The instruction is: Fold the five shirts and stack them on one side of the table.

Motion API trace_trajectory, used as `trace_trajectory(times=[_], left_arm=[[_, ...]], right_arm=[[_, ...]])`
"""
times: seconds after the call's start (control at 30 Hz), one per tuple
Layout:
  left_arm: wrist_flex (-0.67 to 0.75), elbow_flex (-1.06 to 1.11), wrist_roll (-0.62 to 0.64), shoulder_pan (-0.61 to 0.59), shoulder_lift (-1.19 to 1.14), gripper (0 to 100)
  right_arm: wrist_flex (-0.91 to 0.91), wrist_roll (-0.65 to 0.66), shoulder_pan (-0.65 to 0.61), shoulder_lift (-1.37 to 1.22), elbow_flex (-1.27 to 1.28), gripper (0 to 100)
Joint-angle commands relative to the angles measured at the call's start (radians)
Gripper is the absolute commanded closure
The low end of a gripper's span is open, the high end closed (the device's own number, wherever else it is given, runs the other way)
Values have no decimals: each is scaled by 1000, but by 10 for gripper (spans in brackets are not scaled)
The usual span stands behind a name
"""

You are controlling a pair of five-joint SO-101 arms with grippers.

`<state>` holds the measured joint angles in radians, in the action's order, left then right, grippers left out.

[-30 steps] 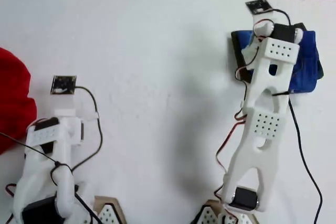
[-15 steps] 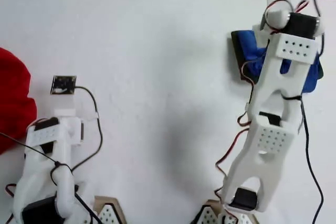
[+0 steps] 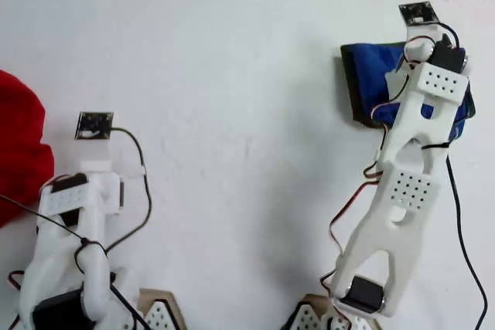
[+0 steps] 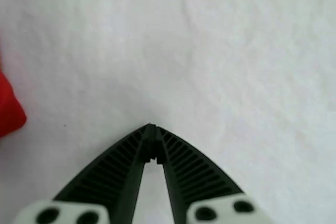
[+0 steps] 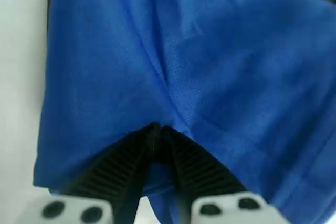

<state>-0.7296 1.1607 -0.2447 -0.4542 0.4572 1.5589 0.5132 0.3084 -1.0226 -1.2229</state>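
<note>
Pressed together (like the left gripper (image 4: 151, 129)), the right gripper (image 5: 154, 128) should leave the two-o'clock blue shirt (image 3: 370, 71) without dragging its folds.

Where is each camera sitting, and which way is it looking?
High view: fixed above, looking down on the white table; the left arm and right arm both show.
Left wrist view: on the left arm's wrist, facing bare tabletop; its shut left gripper shows.
Right wrist view: on the right arm's wrist, facing the folded blue mesh shirt; its shut right gripper shows.
Shared: high and right wrist views both show the blue shirt; high and left wrist views both show the red cloth heap.
</note>
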Motion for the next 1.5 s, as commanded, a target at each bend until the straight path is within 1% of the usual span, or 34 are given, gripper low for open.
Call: trace_trajectory(times=[0.0, 0.2, 0.27, 0.37, 0.4, 0.47, 0.5, 0.7, 0.93, 1.0, 1.07, 1.1, 1.13, 1.2, 1.47], left_arm=[[26, 7, 0, 18, 21, 972], [26, 7, 0, 18, 21, 972], [26, 7, 0, 18, 21, 972], [28, 7, 0, 18, 21, 972], [28, 7, 0, 18, 21, 972], [28, 7, 0, 18, 21, 972], [28, 7, 0, 18, 21, 972], [28, 7, 0, 18, 21, 972], [28, 7, 0, 18, 21, 972], [28, 7, 0, 18, 21, 972], [28, 7, 0, 18, 21, 972], [28, 7, 0, 18, 21, 972], [28, 7, 0, 18, 21, 972], [28, 7, 0, 18, 21, 972], [29, 7, 0, 18, 21, 972]], right_arm=[[15, 11, 30, 31, -11, 979], [19, 3, 70, 148, -183, 968], [8, 3, 87, 163, -209, 918], [-59, 2, 125, 160, -203, 810], [-91, -11, 136, 153, -196, 786], [-159, -72, 154, 125, -178, 777], [-182, -94, 159, 105, -175, 779], [-203, -95, 150, -25, -176, 788], [-262, -95, 142, -97, -176, 800], [-262, -95, 139, -107, -176, 853], [-263, -95, 139, -108, -176, 971], [-272, -95, 139, -108, -176, 991], [-282, -95, 139, -107, -176, 963], [-306, -95, 139, -101, -176, 981], [-401, -95, 128, -65, -272, 981]])
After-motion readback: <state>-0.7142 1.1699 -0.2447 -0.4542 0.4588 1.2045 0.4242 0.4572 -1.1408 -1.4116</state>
